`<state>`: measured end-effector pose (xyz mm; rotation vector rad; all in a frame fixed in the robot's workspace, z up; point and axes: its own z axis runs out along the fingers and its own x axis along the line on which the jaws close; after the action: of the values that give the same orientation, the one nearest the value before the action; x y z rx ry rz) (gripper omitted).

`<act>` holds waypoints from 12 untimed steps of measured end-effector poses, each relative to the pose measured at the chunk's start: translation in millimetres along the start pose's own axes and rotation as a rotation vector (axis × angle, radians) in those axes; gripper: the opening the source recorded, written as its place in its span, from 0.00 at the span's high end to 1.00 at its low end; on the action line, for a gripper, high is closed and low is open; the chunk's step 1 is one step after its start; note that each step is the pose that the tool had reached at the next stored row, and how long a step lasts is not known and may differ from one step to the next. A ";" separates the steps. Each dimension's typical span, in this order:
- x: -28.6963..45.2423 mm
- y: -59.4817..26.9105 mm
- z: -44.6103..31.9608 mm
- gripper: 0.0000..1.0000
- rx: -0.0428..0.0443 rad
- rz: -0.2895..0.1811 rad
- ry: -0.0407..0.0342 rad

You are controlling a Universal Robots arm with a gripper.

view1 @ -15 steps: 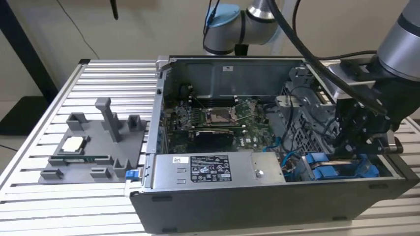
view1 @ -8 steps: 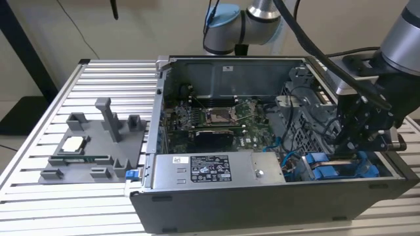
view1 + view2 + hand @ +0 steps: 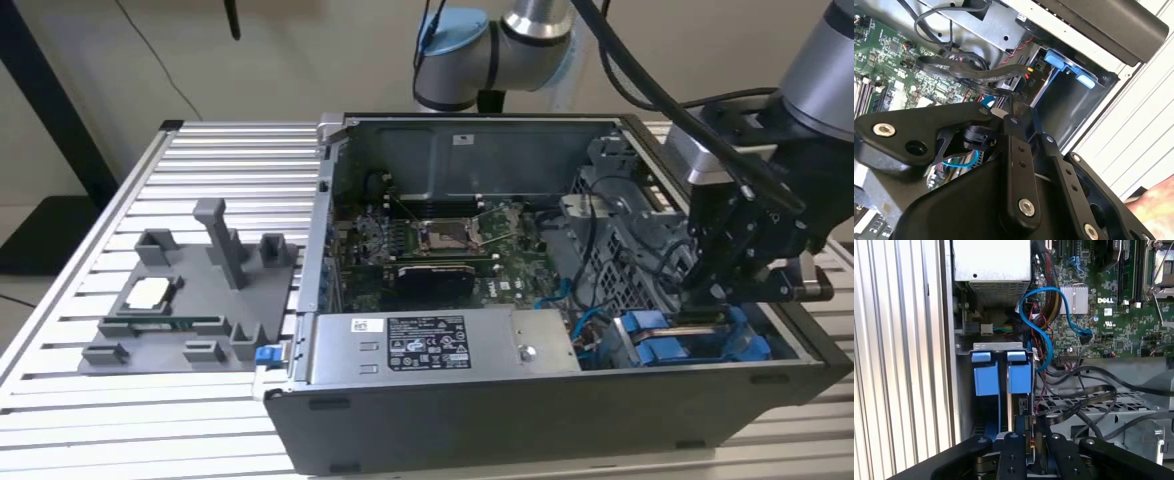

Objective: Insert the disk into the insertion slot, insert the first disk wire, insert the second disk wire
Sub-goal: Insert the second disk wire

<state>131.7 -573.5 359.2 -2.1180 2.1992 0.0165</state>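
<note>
The disk [image 3: 1022,415] stands on edge in the insertion slot [image 3: 999,346], a grey metal bay with bright blue tabs at the case's front corner on the exterior view's right. My gripper [image 3: 707,305] reaches down into that bay [image 3: 667,345]. In the first wrist view the gripper [image 3: 1033,440] has both black fingers close together just right of the disk's silver edge. In the second wrist view the gripper [image 3: 1019,122] sits just before the disk's silver edge [image 3: 1043,87], which has a blue tab [image 3: 1064,65] beyond it.
Black cables [image 3: 1079,390] and a blue cable [image 3: 1064,305] lie loose beside the bay, over the green motherboard [image 3: 441,240]. The grey labelled power-supply box [image 3: 427,345] sits along the case front. A grey fixture tray [image 3: 187,300] rests on the slatted table on the exterior view's left.
</note>
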 end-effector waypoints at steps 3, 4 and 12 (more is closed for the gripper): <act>-0.1 -0.1 -1.9 0.76 0.0000 0.000 0.0005; -0.2 -0.1 -2.5 0.76 0.0001 0.000 0.0007; -0.5 -0.4 -7.2 0.76 0.0000 0.000 0.0014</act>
<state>131.8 -573.4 366.4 -2.1188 2.1998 0.0150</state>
